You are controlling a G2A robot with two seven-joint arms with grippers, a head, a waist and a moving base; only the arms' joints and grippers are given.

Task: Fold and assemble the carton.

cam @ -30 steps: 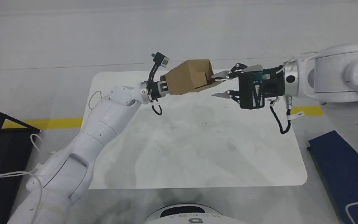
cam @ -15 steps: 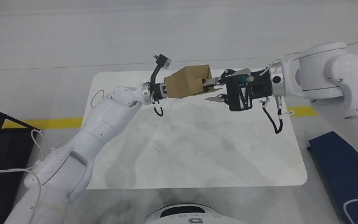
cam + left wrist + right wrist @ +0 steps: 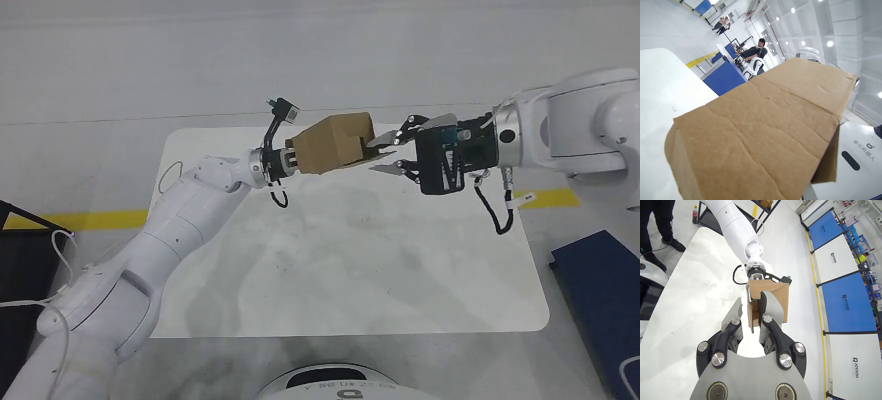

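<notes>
Carefully, with my right pincer (image 3: 751, 299) spread astride the loose flap (image 3: 750, 317), I should close squarely near its crease while the left pincer (image 3: 289, 157) pinches the carton (image 3: 335, 142) opposite.

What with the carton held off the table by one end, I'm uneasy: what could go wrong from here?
The left hand grips the carton only at one end, above the table; a push from the right hand might twist it loose.
The open right hand straddles a thin flap; closing askew could crumple it.
</notes>
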